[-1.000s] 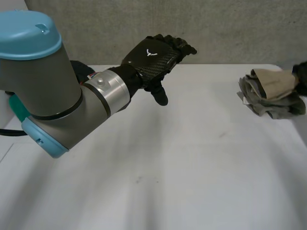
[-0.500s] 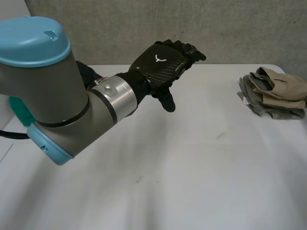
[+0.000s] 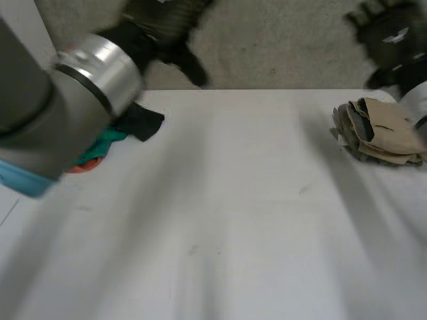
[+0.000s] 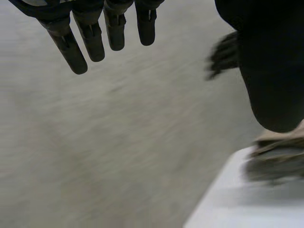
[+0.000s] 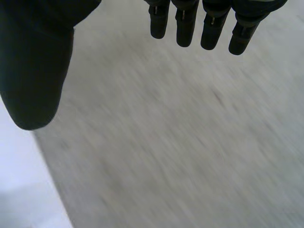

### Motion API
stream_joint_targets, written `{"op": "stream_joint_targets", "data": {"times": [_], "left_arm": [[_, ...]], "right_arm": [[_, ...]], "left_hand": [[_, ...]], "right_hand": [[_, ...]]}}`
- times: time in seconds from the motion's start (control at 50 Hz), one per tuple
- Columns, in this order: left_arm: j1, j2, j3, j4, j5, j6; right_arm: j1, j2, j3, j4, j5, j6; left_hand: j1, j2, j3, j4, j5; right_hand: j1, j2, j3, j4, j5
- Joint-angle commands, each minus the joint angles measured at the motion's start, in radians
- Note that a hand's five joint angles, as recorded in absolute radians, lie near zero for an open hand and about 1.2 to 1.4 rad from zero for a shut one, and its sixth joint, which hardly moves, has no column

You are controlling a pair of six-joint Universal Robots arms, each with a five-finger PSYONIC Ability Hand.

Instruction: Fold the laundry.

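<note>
A folded stack of beige and grey clothes (image 3: 381, 130) lies at the table's right edge. In the left wrist view the same stack (image 4: 278, 159) sits below the thumb. An unfolded heap of black, teal and orange laundry (image 3: 123, 130) lies at the far left, partly behind my left arm. My left hand (image 3: 167, 23) is raised beyond the table's far edge, open and holding nothing, with fingers (image 4: 95, 40) straight. My right hand (image 3: 390, 33) hovers above and behind the folded stack, open and holding nothing, its fingers (image 5: 204, 23) straight over the floor.
The white table (image 3: 233, 220) stretches bare between heap and stack. Grey carpet (image 3: 280, 47) runs behind its far edge. My left forearm (image 3: 60, 113) crosses the left side over the heap. My right hand (image 4: 223, 54) is seen past the left thumb.
My left arm has swung up and back to the left, uncovering the laundry heap. The right hand left the stack's edge and now hangs open above it.
</note>
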Motion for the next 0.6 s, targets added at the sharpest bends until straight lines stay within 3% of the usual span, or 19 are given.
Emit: {"op": "stream_joint_targets", "data": {"times": [0.02,0.12,0.22,0.32,0.48,0.6], "left_arm": [[0.342,-0.057,-0.001,-0.001,-0.066,0.064],[0.472,-0.265,0.048,0.008,-0.045,0.265],[0.522,-0.495,0.180,0.048,0.050,0.416],[0.585,-0.661,0.317,0.077,0.123,0.425],[0.600,-0.856,0.493,0.111,0.121,0.420],[0.603,-0.923,0.564,0.113,0.135,0.420]], "right_arm": [[0.164,-0.027,0.248,-0.028,-0.076,-0.051],[0.200,-0.001,0.358,-0.024,-0.067,-0.155],[0.206,0.021,0.406,-0.021,-0.032,-0.201],[0.201,0.028,0.424,-0.021,-0.006,-0.204],[0.197,0.038,0.426,-0.024,-0.006,-0.195],[0.195,0.061,0.427,-0.031,-0.006,-0.197]], "left_hand": [[-0.012,-0.027,-0.035,-0.028,-0.044],[-0.012,-0.027,-0.035,-0.028,-0.044],[-0.012,-0.027,-0.035,-0.028,-0.044],[-0.003,-0.017,-0.025,-0.018,-0.035],[0.044,0.030,0.022,0.029,0.012],[0.218,0.203,0.195,0.202,0.185]], "right_hand": [[-0.046,-0.032,-0.030,-0.028,-0.039],[-0.046,-0.032,-0.030,-0.028,-0.039],[-0.046,-0.032,-0.030,-0.028,-0.039],[-0.046,-0.032,-0.030,-0.028,-0.039],[-0.046,-0.032,-0.030,-0.028,-0.039],[-0.046,-0.032,-0.030,-0.028,-0.039]]}}
